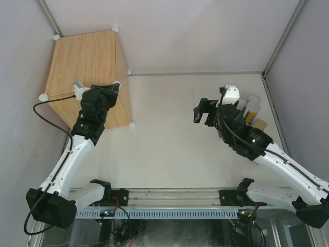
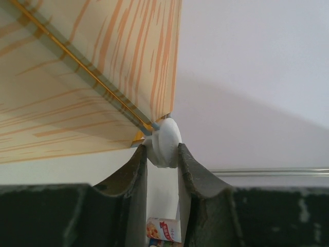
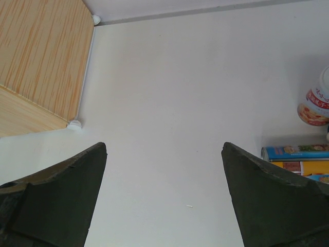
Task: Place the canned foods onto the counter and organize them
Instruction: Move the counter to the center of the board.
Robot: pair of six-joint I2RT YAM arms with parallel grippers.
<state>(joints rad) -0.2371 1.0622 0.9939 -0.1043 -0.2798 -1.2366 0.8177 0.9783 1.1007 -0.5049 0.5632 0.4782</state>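
Note:
The counter [image 1: 87, 59], a light wood-grain box with white round knobs at its corners, sits at the far left and looks tilted. My left gripper [image 1: 114, 86] is at its right edge. In the left wrist view the gripper [image 2: 160, 149] is shut on one white knob [image 2: 167, 135], with a finger touching each side. My right gripper [image 1: 203, 111] hovers open above the bare table, nothing between its fingers [image 3: 61, 195]. Canned foods [image 1: 252, 109] stand behind the right arm. The right wrist view shows a white-red can [image 3: 314, 105] and a blue-orange container [image 3: 298, 154] lying on its side.
The white table [image 1: 169, 134] is walled by a back panel and metal frame posts [image 1: 280, 41]. Another corner knob [image 1: 132, 125] of the counter sits near the table's middle left. A white-red can [image 2: 164, 229] shows low between the left fingers.

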